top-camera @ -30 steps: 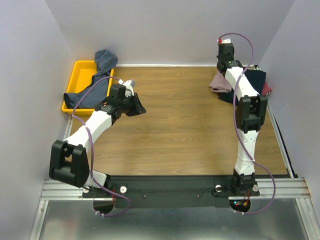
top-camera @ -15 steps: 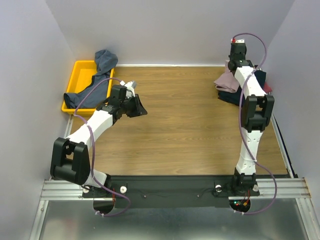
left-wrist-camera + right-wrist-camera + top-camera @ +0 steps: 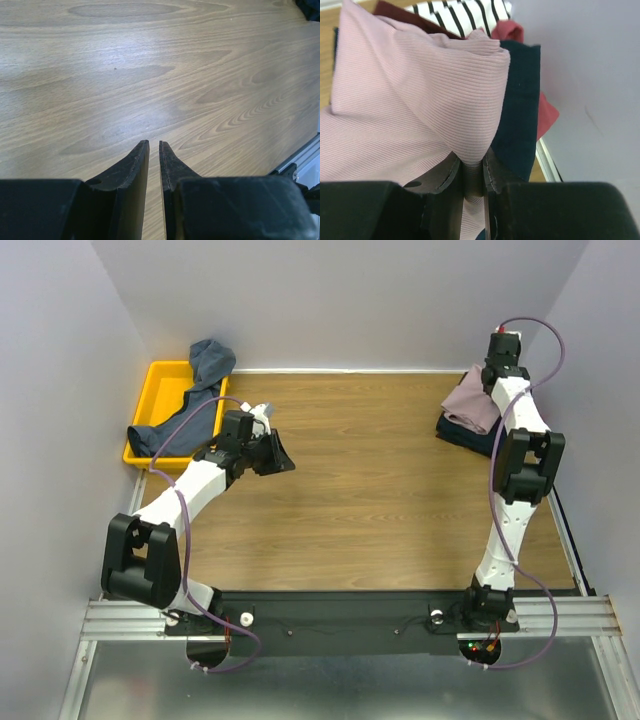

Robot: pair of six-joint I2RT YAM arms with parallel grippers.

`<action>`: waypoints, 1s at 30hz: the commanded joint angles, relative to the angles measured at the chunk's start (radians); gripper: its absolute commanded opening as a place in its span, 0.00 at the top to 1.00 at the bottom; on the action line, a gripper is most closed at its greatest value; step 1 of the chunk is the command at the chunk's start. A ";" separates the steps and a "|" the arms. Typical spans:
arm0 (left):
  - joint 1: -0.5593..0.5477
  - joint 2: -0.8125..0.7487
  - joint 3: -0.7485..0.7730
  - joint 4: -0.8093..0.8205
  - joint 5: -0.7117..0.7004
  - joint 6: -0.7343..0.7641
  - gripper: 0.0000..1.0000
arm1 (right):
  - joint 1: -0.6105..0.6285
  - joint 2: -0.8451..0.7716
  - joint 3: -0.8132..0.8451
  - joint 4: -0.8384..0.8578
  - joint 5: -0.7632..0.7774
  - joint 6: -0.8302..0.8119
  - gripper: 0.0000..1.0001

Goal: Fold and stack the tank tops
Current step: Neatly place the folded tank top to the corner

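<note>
On my right wrist feed the pink tank top [image 3: 410, 100] ran off the left edge, the striped garment [image 3: 465, 12] was cut off at the top, and the navy tank top [image 3: 520, 100] hid most of the red tank top [image 3: 546, 117]. A dark scrap [image 3: 311, 7] in the left wrist feed's corner was too cropped to name.

Left arm [image 3: 195, 485]: shoulder link sits at 7 o'clock in the top view and the forearm runs toward 1 o'clock. The wrist is turned so the left gripper [image 3: 154, 145] faces about 3 o'clock, tilted down. Its jaws are nearly together with a thin gap and nothing between them.

Right arm [image 3: 510, 530]: stretched almost straight toward 12 o'clock from its base at 5 o'clock, with the wrist out at 1 o'clock. The right gripper [image 3: 472, 167] is pinched on a fold of the pink tank top [image 3: 410, 100].
</note>
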 commanded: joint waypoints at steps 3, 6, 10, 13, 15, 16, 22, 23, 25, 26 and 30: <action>0.007 -0.007 -0.020 0.039 0.032 0.005 0.74 | -0.027 -0.017 -0.037 0.023 -0.004 0.079 0.84; 0.005 -0.008 -0.023 0.041 0.035 0.006 0.74 | -0.033 -0.022 -0.060 0.017 0.017 0.109 0.55; 0.007 -0.016 -0.023 0.045 0.035 0.005 0.73 | -0.035 -0.068 -0.057 -0.023 0.101 0.212 0.00; 0.007 -0.031 -0.020 0.051 0.038 -0.003 0.73 | -0.035 -0.117 -0.019 -0.085 0.079 0.284 0.00; 0.007 -0.045 -0.020 0.058 0.042 -0.007 0.72 | -0.034 -0.159 -0.030 -0.118 0.030 0.335 0.00; 0.007 -0.053 -0.020 0.061 0.041 -0.010 0.72 | -0.030 -0.216 -0.051 -0.118 -0.034 0.371 0.00; 0.007 -0.091 -0.023 0.067 0.027 -0.027 0.72 | 0.081 -0.409 -0.271 -0.061 -0.168 0.440 0.00; 0.007 -0.105 -0.023 0.067 0.025 -0.033 0.72 | 0.130 -0.475 -0.322 -0.035 -0.176 0.447 0.00; 0.007 -0.135 -0.025 0.067 0.012 -0.038 0.72 | 0.239 -0.573 -0.458 0.031 -0.182 0.480 0.00; 0.007 -0.146 -0.026 0.067 0.004 -0.040 0.72 | 0.276 -0.574 -0.505 0.055 -0.194 0.490 0.00; 0.007 -0.192 -0.040 0.068 -0.045 -0.050 0.70 | 0.467 -0.766 -0.752 0.202 -0.231 0.560 0.00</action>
